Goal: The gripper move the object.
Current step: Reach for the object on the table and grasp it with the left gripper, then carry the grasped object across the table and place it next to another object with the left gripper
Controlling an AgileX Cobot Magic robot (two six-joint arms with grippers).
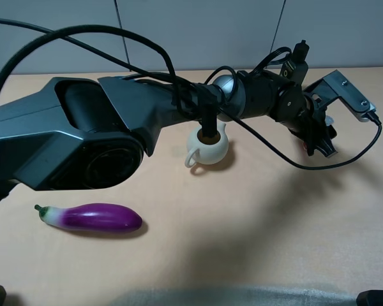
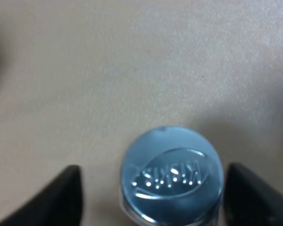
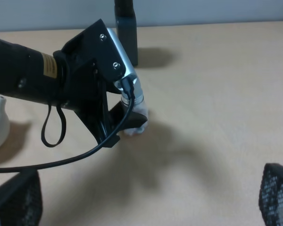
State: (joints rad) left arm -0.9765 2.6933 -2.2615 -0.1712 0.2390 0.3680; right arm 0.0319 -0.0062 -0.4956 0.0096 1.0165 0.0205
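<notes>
Half the object (image 3: 137,115) (body) hides behind the tool (image 3: 124,129).

A robotics lab bench: beige tabletop (image 1: 274,242), grey wall panels (image 1: 198,32) behind, dark grey cabled robot arm (image 1: 83,127), toy purple aubergine (image 1: 96,218).

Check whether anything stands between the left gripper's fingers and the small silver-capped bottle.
Nothing visible does. The left gripper is open around the bottle. Its cap lies between the two black fingers, one close beside it and the other apart, with only bare table between.
</notes>
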